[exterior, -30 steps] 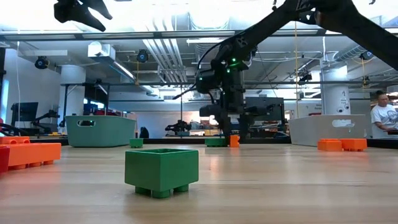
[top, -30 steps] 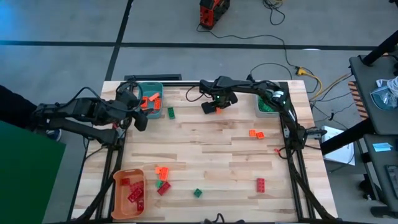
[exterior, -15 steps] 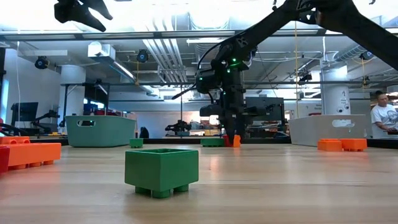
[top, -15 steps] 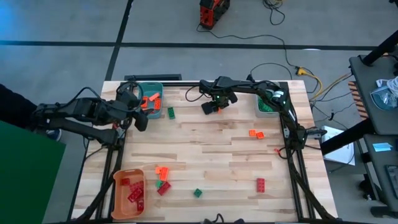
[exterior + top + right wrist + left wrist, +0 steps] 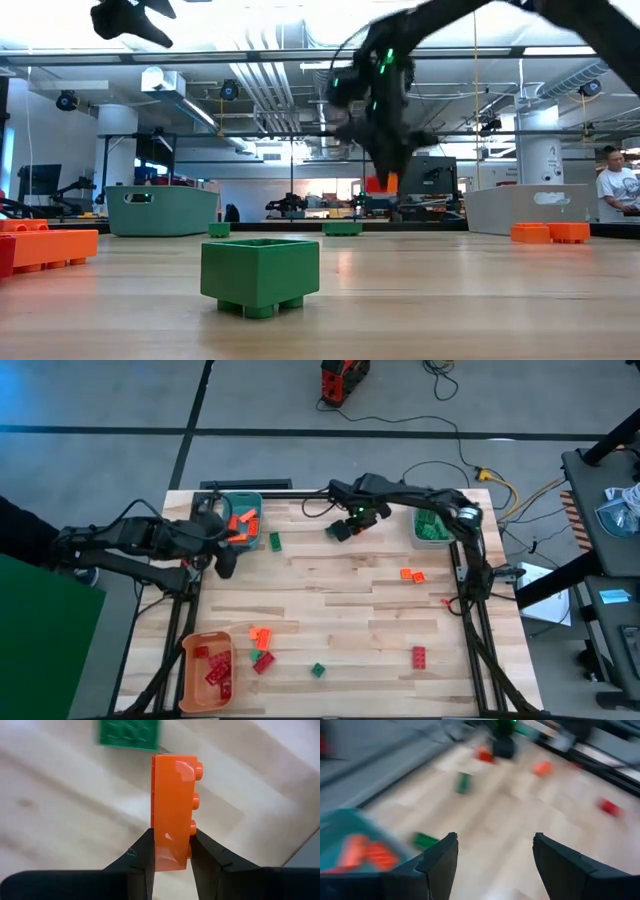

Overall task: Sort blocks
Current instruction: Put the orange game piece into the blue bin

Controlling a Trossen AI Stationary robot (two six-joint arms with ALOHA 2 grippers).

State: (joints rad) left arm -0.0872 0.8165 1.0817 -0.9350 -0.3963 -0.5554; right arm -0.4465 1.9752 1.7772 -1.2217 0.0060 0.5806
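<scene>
Plainly, the right gripper (image 5: 172,862) has its two dark fingers clamped on an orange block (image 5: 172,810), gripping the studded face and underside at its lower end with the studs turned sideways; in the high view this gripper (image 5: 345,528) sits in the upper middle of the frame, and the low view shows the block (image 5: 380,183) lifted clear of the table (image 5: 360,620). The brick looks light, rigid and smooth, so I judge it could pivot or slip under a pinch so near one end; a hold across the flat sides nearer the middle would be steadier. The left gripper (image 5: 226,560) hovers at upper left beside the teal bin (image 5: 222,500), which already contains orange pieces, its fingers spread wide and empty in its wrist view. Other blocks lie scattered: a green one (image 5: 274,541) just right of the teal bin, an orange pair (image 5: 411,574) right of centre, a red one (image 5: 419,656) at lower right, and a small cluster near the orange bin (image 5: 190,675) at lower left. A grey bin (image 5: 418,536) at upper right contains green pieces.
</scene>
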